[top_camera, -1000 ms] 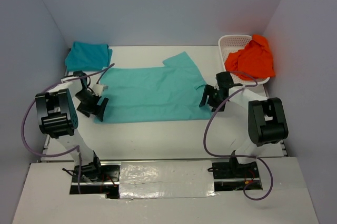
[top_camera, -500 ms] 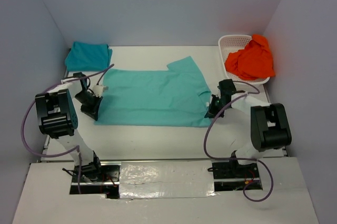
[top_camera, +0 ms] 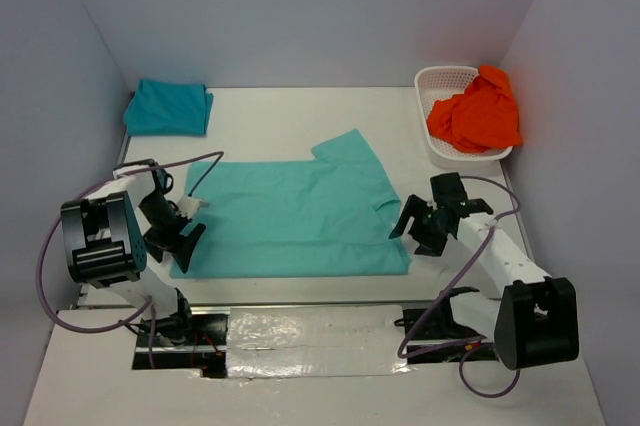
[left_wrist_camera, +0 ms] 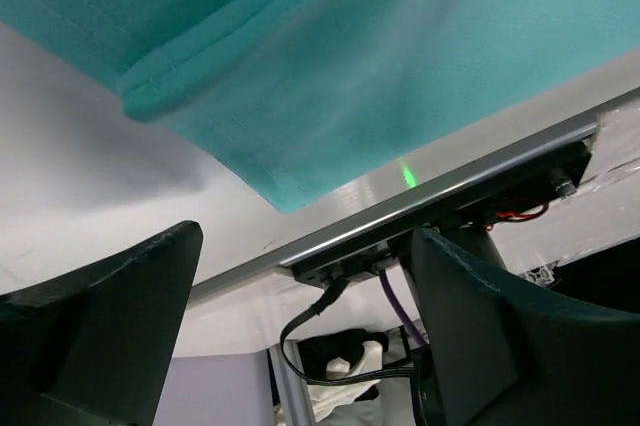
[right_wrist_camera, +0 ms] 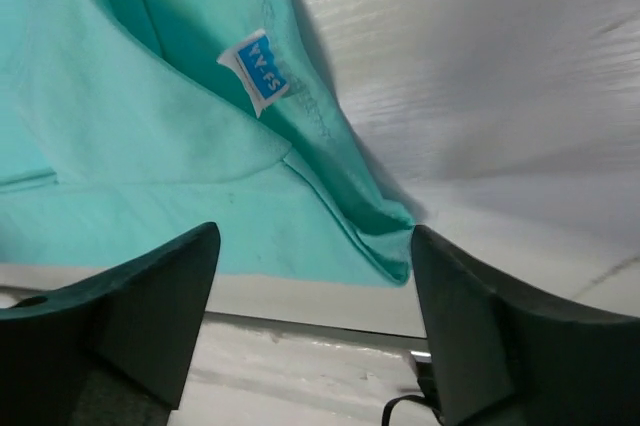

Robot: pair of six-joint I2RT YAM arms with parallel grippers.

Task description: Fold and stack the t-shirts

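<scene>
Mint-aqua t-shirt (top_camera: 295,216) spread flat on the counter (top_camera: 290,111); left tool (top_camera: 176,241) and right tool (top_camera: 421,230), fingers apart and empty, flank its near corners.

The table (top_camera: 300,111) is a white, matt surface closed in on three sides by plain panels. These are a back wall (top_camera: 300,6), a left wall (top_camera: 50,86) and a right wall (top_camera: 590,86), all a pale lavender grey. The side walls slant outward toward the camera. Light is soft and even, brightest on the far half of the table, and shadows are faint. Along the near edge runs a metal rail (left_wrist_camera: 480,158), and a small green glint (left_wrist_camera: 408,175) shows on it in the left wrist view. In front of the rail lies a white board (top_camera: 90,376), with a patch of crinkled silver tape (top_camera: 310,341) across its middle. Seen close in the right wrist view, the table top carries fine pale streaks.
</scene>
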